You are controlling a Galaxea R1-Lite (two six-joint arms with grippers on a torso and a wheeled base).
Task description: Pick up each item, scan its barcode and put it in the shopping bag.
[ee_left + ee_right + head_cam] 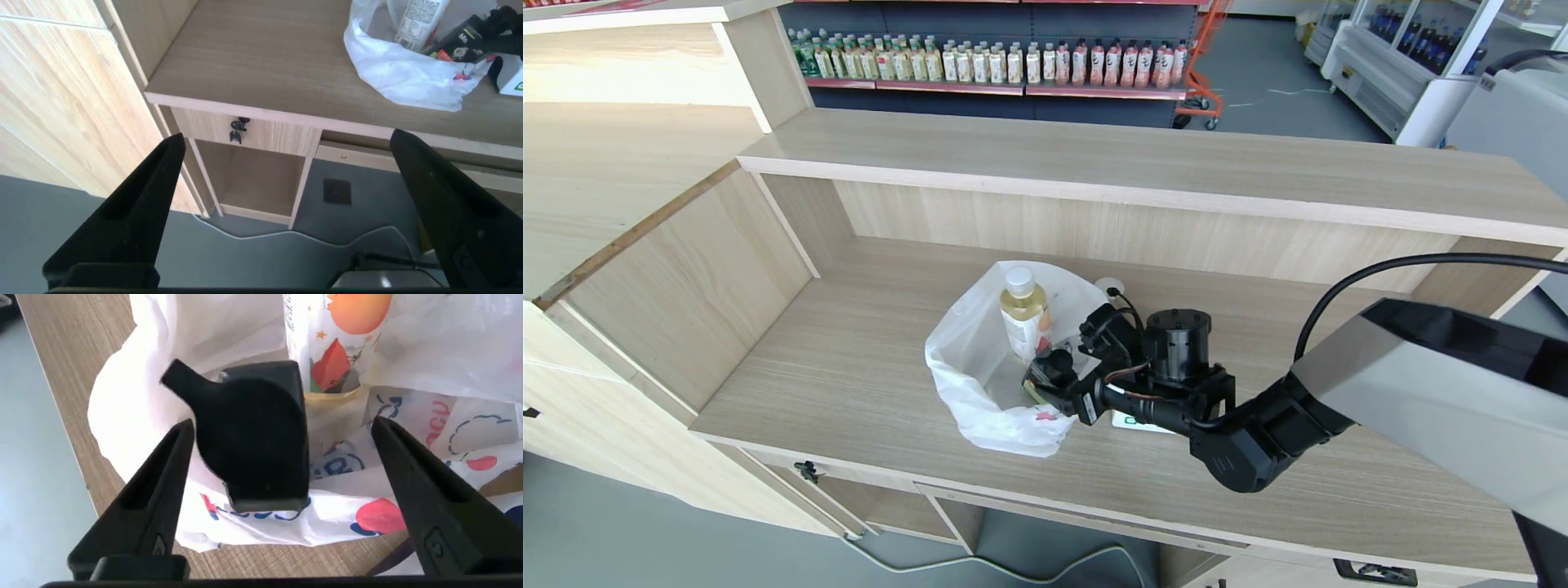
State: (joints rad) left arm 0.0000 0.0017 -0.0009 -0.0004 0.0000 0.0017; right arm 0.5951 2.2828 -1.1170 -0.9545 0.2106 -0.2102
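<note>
The right gripper stood at the mouth of the white shopping bag, with its jaws released and spread wide. A black pump-top bottle lay in the gap between the jaws, and neither finger was seen pressing on it. It sat nearer one finger than the other and partly inside the bag's opening. Beyond the jaws, deeper in the bag, a drink bottle with a white cap and a colourful label stood upright, so that item was judged to be already bagged. The black bottle was judged to be at the point of deposit: let go or about to be let go, but not yet settled on the bag's floor. Whether its barcode had been scanned could not be told. Behind the jaws, under the right wrist, a flat white-and-green item lay on the wooden counter. A small white round object lay on the far side of the bag. What either one was could not be told, so any remaining goods could not be counted with confidence. The left gripper hung off the front edge of the counter, well apart from the bag. Its jaws were also released and held nothing, with the counter's drawer front beyond them.
</note>
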